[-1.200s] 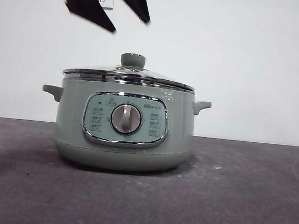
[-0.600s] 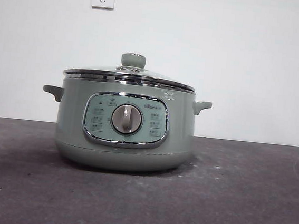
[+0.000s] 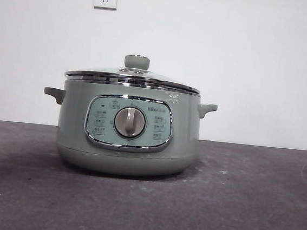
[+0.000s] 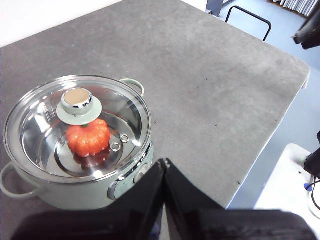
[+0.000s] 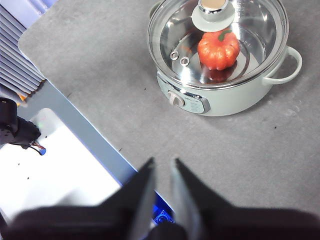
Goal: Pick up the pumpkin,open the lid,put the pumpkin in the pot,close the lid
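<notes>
From the front, the pot (image 3: 128,129) hides the pumpkin (image 4: 88,138), which sits inside it under the closed lid (image 4: 77,125). My left tool (image 4: 164,167) is clenched empty, my right tool (image 5: 162,167) slightly parted, both high above the pot on the grey counter (image 3: 242,210). A white wall (image 3: 246,58) stands behind the pot.

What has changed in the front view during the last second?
A dark gripper that hung above the sage-green cooking pot has risen out of view. The glass lid stays closed on it, and the orange toy pumpkin lies inside.
</notes>
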`<state>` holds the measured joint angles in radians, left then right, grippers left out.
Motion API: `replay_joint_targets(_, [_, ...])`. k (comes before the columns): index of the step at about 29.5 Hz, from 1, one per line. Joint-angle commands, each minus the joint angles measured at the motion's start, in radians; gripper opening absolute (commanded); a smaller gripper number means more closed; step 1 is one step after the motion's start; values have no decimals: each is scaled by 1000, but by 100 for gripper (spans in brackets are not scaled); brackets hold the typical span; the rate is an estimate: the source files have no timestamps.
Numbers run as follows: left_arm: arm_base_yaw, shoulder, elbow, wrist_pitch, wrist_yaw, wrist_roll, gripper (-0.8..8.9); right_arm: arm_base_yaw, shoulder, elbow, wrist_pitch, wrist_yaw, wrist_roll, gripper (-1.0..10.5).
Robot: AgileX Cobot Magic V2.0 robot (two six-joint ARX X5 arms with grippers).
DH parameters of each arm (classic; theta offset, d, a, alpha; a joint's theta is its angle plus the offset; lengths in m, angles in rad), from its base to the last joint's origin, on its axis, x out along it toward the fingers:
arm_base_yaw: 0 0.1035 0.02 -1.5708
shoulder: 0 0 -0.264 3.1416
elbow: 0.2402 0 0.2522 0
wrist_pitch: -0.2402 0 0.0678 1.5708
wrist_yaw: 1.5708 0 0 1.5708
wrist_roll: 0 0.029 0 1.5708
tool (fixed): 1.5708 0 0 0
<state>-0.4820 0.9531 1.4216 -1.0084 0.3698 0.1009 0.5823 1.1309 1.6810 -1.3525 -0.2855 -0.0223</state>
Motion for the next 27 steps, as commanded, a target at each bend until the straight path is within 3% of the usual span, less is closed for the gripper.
replay_joint_targets(1, [-3, -1, 1, -10, 0, -3, -4, 1, -6, 0, -10, 0, 9, 0])
replay_joint_targets(19, [-2, -1, 1, 0, -34, -6, -4, 1, -6, 0, -10, 1, 9, 0])
replay_joint_targets(23, [63, -26, 0, 95, -137, 1, -4, 1, -6, 0, -11, 2, 9, 0])
replay_joint_targets(27, [184, -94, -50, 220, -135, 5, -4, 1, -6, 0, -11, 3, 9, 0])
